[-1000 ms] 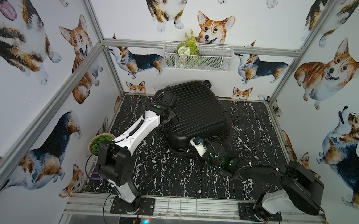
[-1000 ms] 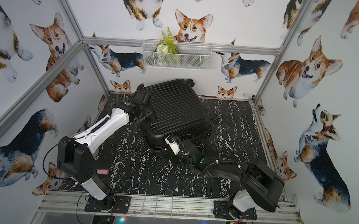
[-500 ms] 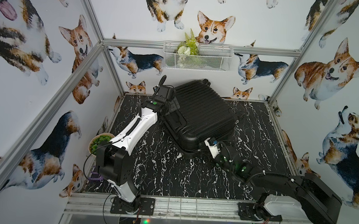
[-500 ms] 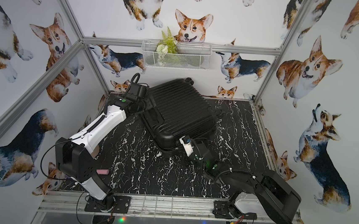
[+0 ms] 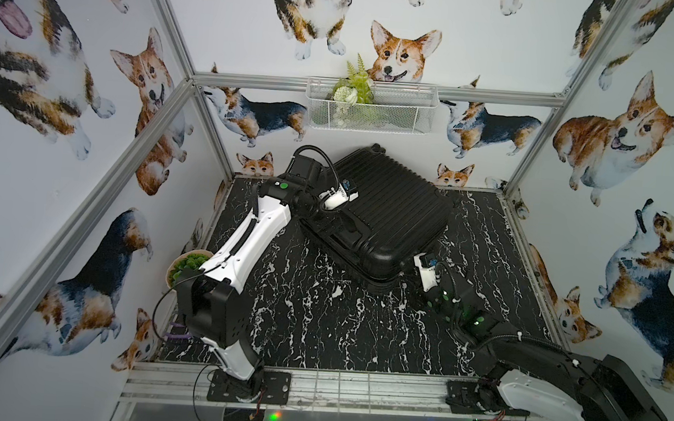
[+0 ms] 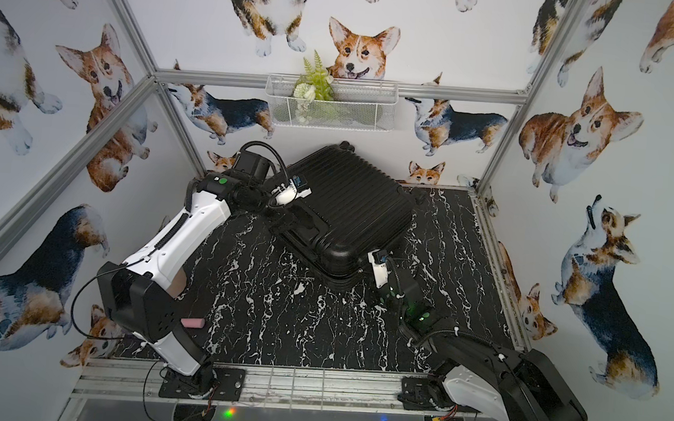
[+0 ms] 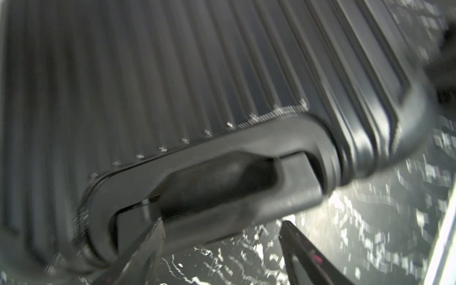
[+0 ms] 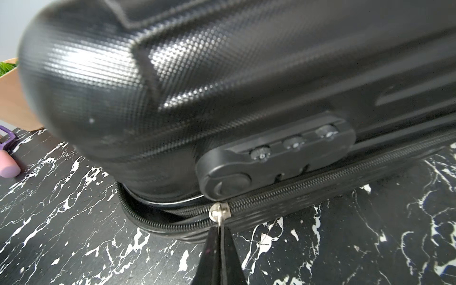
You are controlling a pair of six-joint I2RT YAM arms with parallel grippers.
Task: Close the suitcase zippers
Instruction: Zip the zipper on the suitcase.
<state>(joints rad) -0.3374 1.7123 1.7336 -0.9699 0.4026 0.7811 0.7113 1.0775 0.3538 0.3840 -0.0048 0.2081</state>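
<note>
The black ribbed suitcase (image 5: 389, 207) (image 6: 348, 200) lies flat and askew on the marble table in both top views. My right gripper (image 8: 219, 225) (image 5: 408, 265) is at its near right corner, shut on the silver zipper pull (image 8: 218, 212) just below the combination lock (image 8: 276, 158). The zipper track (image 8: 320, 181) is joined along under the lock. On the slider's other side, round the corner, it gapes. My left gripper (image 7: 220, 222) (image 5: 348, 224) is open at the carry handle (image 7: 234, 192) on the case's left side, with nothing gripped.
A potted plant (image 5: 189, 263) stands at the table's left edge behind the left arm. A purple garden tool with a pink handle lies near it. A wire basket (image 5: 370, 107) hangs on the back wall, close behind the suitcase.
My right gripper has moved right along the seam, still shut on the pull, and the suitcase has swung with it. My left gripper has opened and shifted from the case's far left corner to the handle.
</note>
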